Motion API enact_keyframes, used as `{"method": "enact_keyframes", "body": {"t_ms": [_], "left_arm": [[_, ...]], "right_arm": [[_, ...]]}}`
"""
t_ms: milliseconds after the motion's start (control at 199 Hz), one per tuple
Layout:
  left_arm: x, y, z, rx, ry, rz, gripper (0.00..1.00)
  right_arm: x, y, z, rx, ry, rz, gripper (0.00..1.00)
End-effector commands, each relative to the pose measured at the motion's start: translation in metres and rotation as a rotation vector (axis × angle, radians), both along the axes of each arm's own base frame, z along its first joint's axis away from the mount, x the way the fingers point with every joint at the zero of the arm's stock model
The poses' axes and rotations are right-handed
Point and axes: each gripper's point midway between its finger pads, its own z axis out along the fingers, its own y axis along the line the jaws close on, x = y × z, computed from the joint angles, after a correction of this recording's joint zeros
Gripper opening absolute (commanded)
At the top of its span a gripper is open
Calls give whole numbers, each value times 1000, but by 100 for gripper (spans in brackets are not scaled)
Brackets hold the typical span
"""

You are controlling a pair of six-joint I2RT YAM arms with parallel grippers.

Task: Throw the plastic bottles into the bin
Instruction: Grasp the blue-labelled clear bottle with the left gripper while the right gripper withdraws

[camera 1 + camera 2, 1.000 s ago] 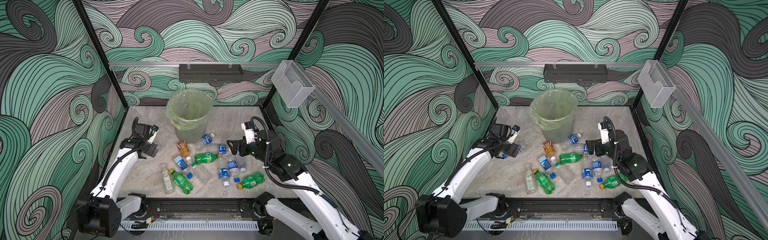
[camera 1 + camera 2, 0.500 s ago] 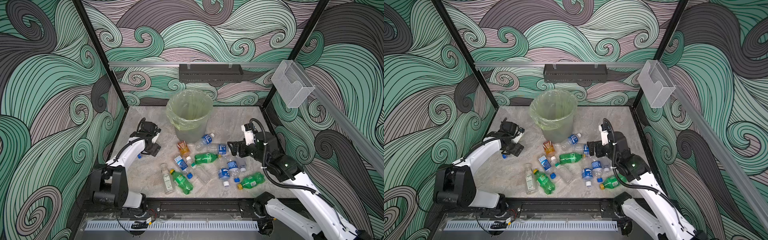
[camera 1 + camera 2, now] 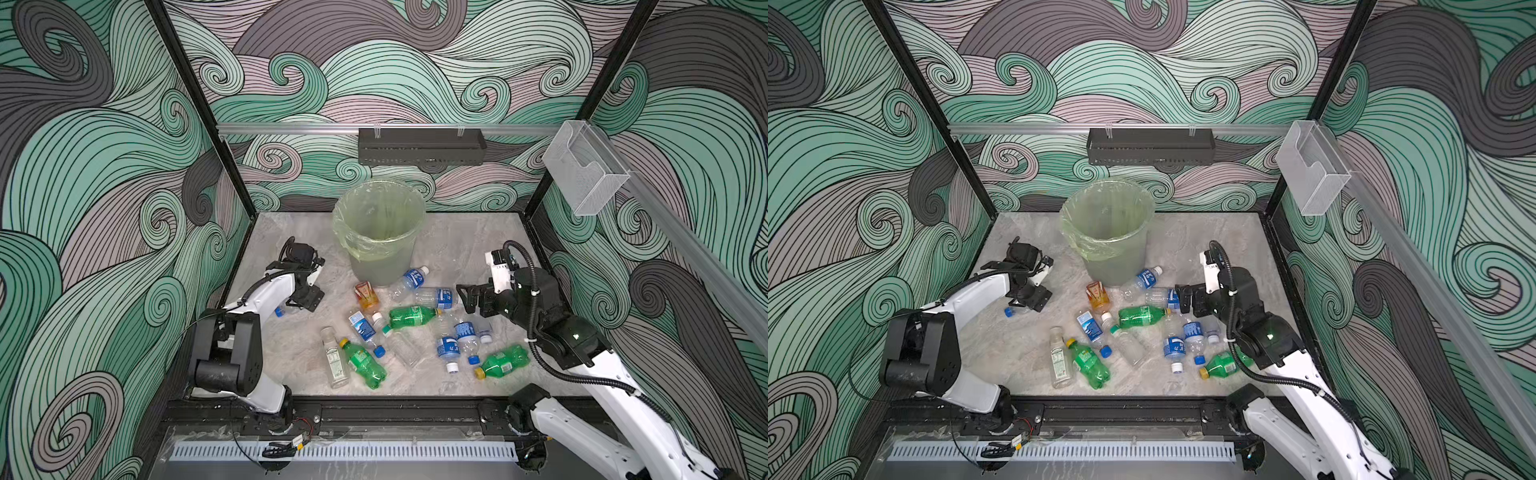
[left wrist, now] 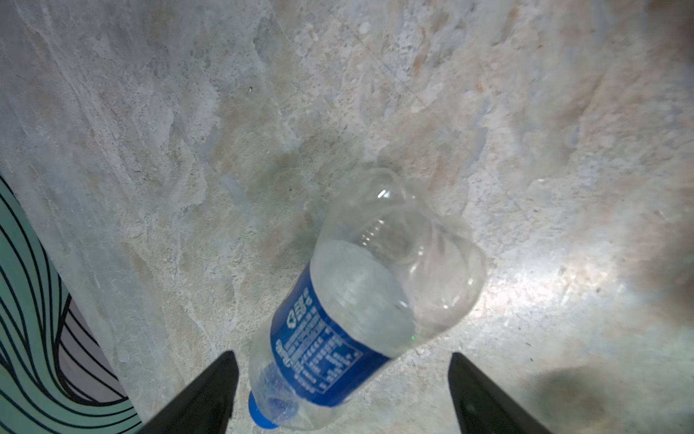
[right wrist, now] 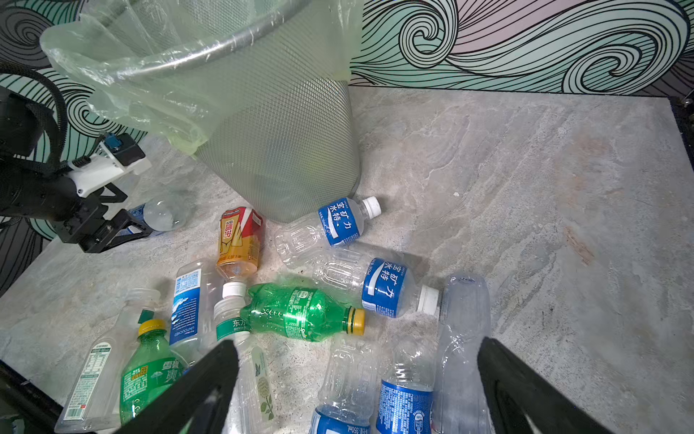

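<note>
Several plastic bottles lie scattered on the stone table in front of the bin [image 3: 382, 266] [image 3: 1113, 266] [image 5: 293, 150], among them a green one [image 3: 411, 316] [image 5: 300, 312] and an orange one [image 3: 365, 295] [image 5: 240, 236]. Apart from them at the left lies a clear blue-label bottle [image 4: 356, 312] [image 3: 286, 309] with a blue cap. My left gripper [image 4: 341, 356] [image 3: 309, 291] is low over it, open, with a finger on either side and a gap to the bottle. My right gripper [image 5: 358, 344] [image 3: 467, 297] hangs open above the right of the pile, holding nothing.
A black perforated tray [image 3: 422, 146] hangs on the back wall. A silver-white wire-mesh box [image 3: 584, 166] sits on the right rail. The left wall [image 4: 33, 338] is close beside my left gripper. Bare table lies right of the bin [image 5: 525, 188].
My left arm has folded back and brought its gripper down round the blue-cap bottle, jaws narrowing a little. The right gripper has barely moved.
</note>
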Motion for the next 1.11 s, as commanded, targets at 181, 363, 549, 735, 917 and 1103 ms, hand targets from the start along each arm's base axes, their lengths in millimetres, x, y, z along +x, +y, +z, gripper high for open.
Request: {"method": "enact_keyframes", "body": {"t_ms": [181,363,549,735,917,1103], "left_arm": [[16,0,-2,-63,-10,13,89],[15,-7,-12,-120,43,17,83],[14,-5,-20,-114,70,38,77],[9,-1,-31,-100,135,70,70],[9,1,-32,-94,148,80,60],[9,-1,-29,-106,152,85,49]], "right_arm": [[-1,-12,-3,15,-6,-66,100],[1,-14,-6,20,-2,-86,100],[5,-14,-11,29,19,-103,100],[6,-17,-14,40,20,-132,100],[7,-19,-13,37,16,-141,100],[6,-21,-16,37,20,-150,100]]}}
